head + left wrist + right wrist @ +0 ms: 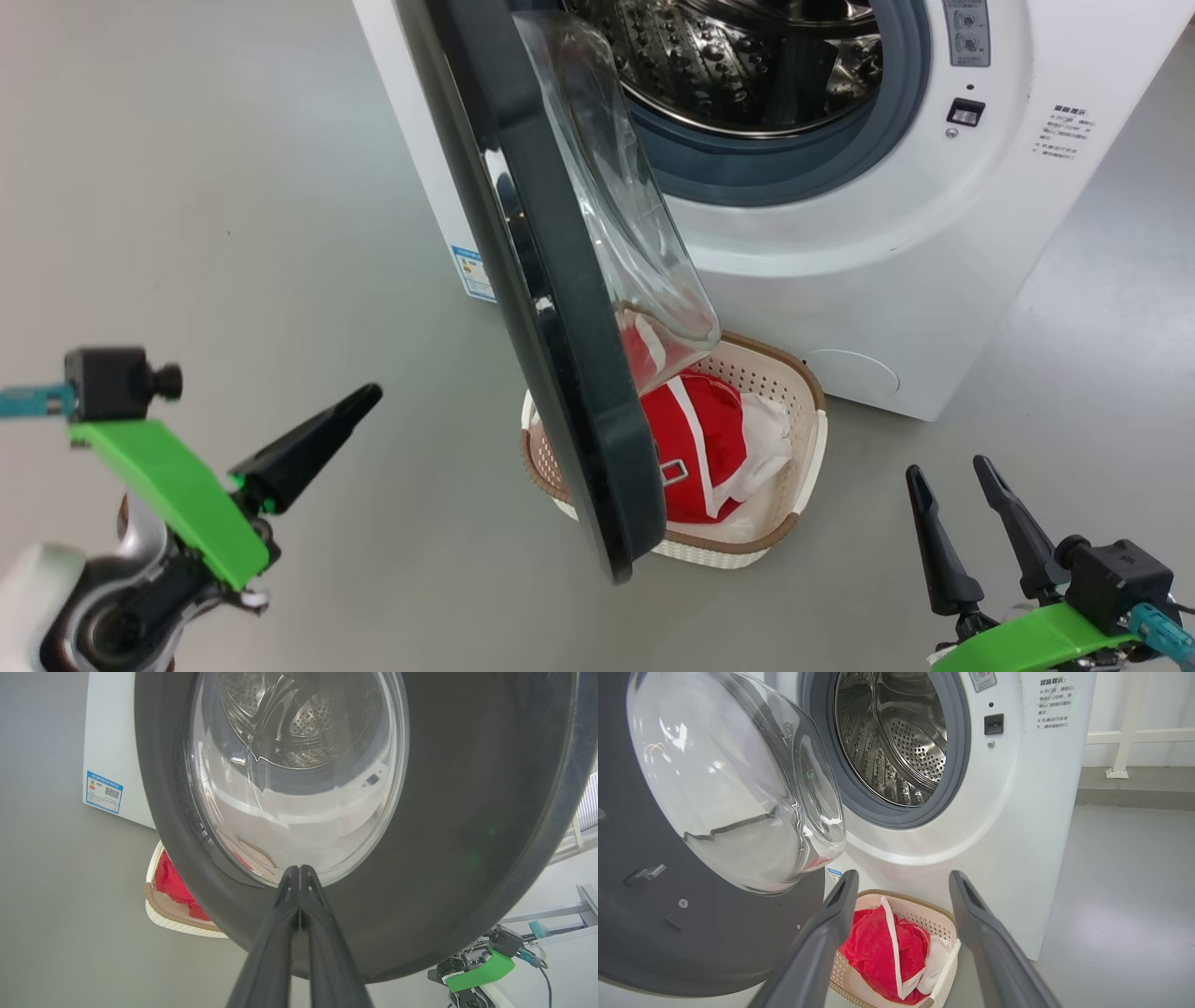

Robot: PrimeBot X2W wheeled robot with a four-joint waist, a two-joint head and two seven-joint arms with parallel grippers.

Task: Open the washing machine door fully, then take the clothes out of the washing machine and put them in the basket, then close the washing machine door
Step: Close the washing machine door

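Observation:
The washing machine (840, 233) stands with its steel drum (747, 65) showing no clothes. The washing machine door (560, 373) is swung out toward me, edge-on, its glass bowl (728, 788) facing the opening. Below it sits the basket (761, 371), holding the red clothes (700, 448) and a white cloth (770, 439). My left gripper (372, 390) is shut and empty, pointing at the door's outer face (467, 812) from the left, apart from it. My right gripper (947, 467) is open and empty, low at the right, looking toward the basket (924, 917) and clothes (878, 952).
The door overhangs the basket's left half and hides part of it. A blue label (474, 273) is on the machine's left side, the door latch slot (965, 112) on its front. Grey floor lies open on both sides. A white railing (1125, 737) stands by the far wall.

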